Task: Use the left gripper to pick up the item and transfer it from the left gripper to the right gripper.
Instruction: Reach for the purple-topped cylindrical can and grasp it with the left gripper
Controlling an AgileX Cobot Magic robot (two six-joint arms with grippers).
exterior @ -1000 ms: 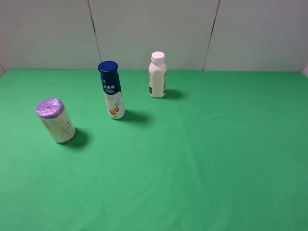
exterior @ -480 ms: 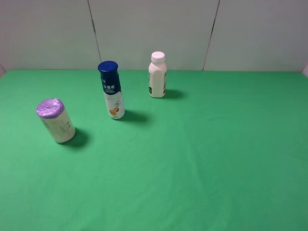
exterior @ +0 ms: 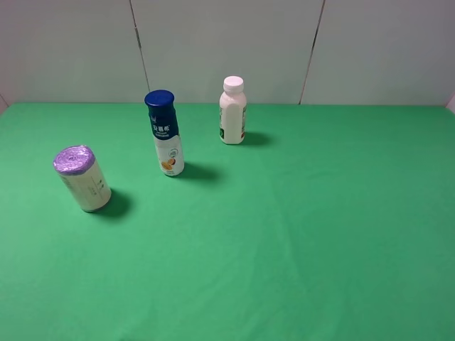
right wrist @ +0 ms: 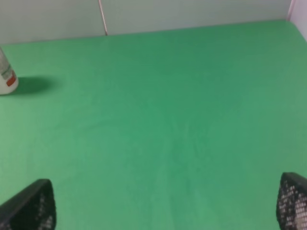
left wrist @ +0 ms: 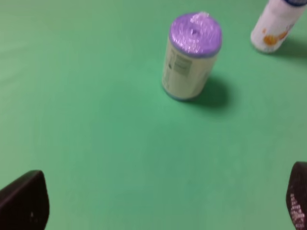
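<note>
The item (exterior: 82,178), a cream roll with a crinkly purple top, stands upright on the green cloth at the left in the exterior high view. It also shows in the left wrist view (left wrist: 192,56), well ahead of my left gripper (left wrist: 163,201). That gripper is open and empty, with only its two black fingertips (left wrist: 24,201) showing at the frame's lower corners. My right gripper (right wrist: 163,203) is open and empty over bare cloth, fingertips (right wrist: 29,206) wide apart. Neither gripper shows in the exterior high view.
A blue-capped white bottle (exterior: 164,133) stands right of the item; its base shows in the left wrist view (left wrist: 277,26). A white-capped white bottle (exterior: 232,111) stands farther back; the right wrist view catches its edge (right wrist: 5,76). A pale panelled wall (exterior: 227,50) closes the back.
</note>
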